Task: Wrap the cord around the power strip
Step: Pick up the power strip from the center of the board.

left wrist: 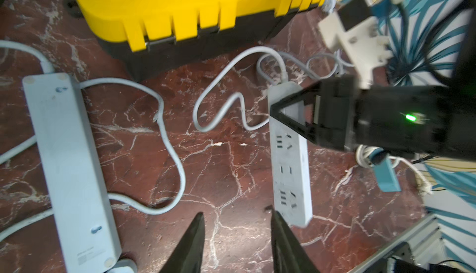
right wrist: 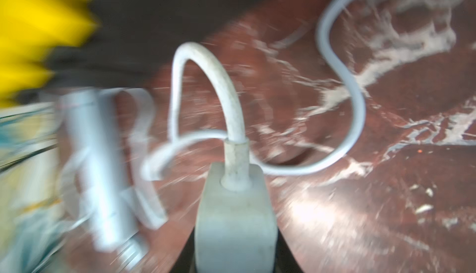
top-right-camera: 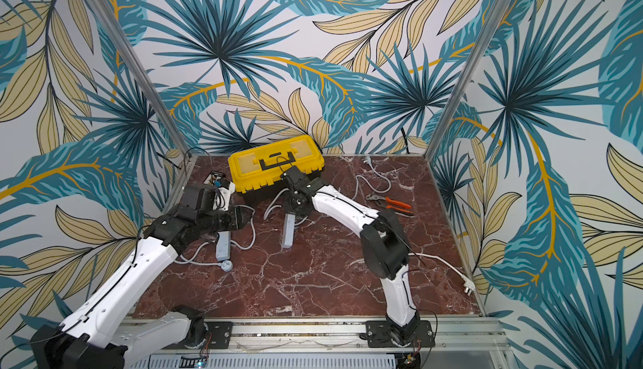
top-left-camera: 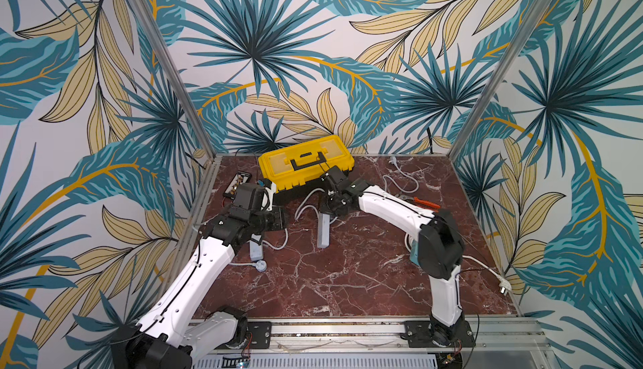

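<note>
Power strip (top-left-camera: 323, 233), pale grey, held up mid-table over the red marble top (top-left-camera: 348, 280).
Cord (right wrist: 231, 99) lies unwound in loose loops toward the yellow toolbox (top-left-camera: 306, 162). Right gripper (top-left-camera: 330, 210) is clamped on the strip's cord end. Left gripper (left wrist: 237, 233) is released and empty, beside a second strip (left wrist: 69, 166).

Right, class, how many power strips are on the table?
2. The left power strip lies beside the left arm; the middle power strip is held up mid-table, its cord end in the right gripper. The arms may hide more.
</note>
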You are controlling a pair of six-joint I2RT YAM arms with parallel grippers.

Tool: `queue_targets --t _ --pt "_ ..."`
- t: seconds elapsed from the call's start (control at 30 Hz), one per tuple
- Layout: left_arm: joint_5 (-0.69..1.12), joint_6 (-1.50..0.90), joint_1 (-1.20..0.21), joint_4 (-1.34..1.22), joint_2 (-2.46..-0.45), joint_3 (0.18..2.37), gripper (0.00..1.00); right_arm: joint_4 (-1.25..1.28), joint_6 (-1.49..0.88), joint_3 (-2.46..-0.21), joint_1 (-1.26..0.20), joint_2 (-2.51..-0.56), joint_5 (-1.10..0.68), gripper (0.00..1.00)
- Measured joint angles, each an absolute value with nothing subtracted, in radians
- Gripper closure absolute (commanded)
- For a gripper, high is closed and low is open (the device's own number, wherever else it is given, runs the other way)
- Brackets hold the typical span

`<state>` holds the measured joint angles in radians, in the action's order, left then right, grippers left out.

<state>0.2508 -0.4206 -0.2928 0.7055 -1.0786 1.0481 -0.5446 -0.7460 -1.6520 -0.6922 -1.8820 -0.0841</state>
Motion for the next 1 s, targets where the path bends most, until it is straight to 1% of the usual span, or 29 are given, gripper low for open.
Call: queue_targets --t 0.07,0.13,0.2,0.27,0.37,0.47,0.53,0.67,0.73,0.93,1.0 --pt "0.285 -0.442 -0.292 0.706 -1.075 1.099 0.37 -0.364 -0.737 -1.523 -0.674 -1.679 -0.130 0.83" --pt "0.339 -0.459 -0.293 0.706 -1.079 1.147 0.34 -0.176 -0.722 -1.404 -0.650 -1.496 -0.150 0.83" --pt "0.395 -0.482 -0.308 0.704 -1.088 1.193 0.31 -0.028 -0.699 -1.328 -0.633 -1.375 -0.158 0.83" --pt "0.436 -0.498 -0.340 0.694 -1.099 1.225 0.27 0.084 -0.676 -1.275 -0.630 -1.312 -0.170 0.83" --pt "0.517 -0.533 -0.416 0.641 -1.110 1.224 0.26 0.212 -0.657 -1.184 -0.635 -1.280 -0.191 0.83" --pt "0.629 -0.614 -0.452 0.505 -1.111 1.142 0.27 0.303 -0.654 -1.069 -0.636 -1.281 -0.204 0.85" --pt "0.679 -0.681 -0.455 0.409 -1.116 1.065 0.28 0.320 -0.654 -1.017 -0.636 -1.281 -0.198 0.92" --pt "0.700 -0.731 -0.472 0.331 -1.125 1.006 0.28 0.316 -0.660 -0.991 -0.638 -1.269 -0.133 0.93" --pt "0.700 -0.731 -0.490 0.301 -1.126 1.003 0.28 0.371 -0.684 -0.957 -0.637 -1.249 -0.113 0.92" --pt "0.696 -0.743 -0.535 0.224 -1.169 0.999 0.28 0.460 -0.821 -0.925 -0.657 -1.250 -0.072 0.92" --pt "0.698 -0.760 -0.546 0.192 -1.185 0.986 0.31 0.502 -0.874 -0.904 -0.669 -1.253 -0.050 0.91"
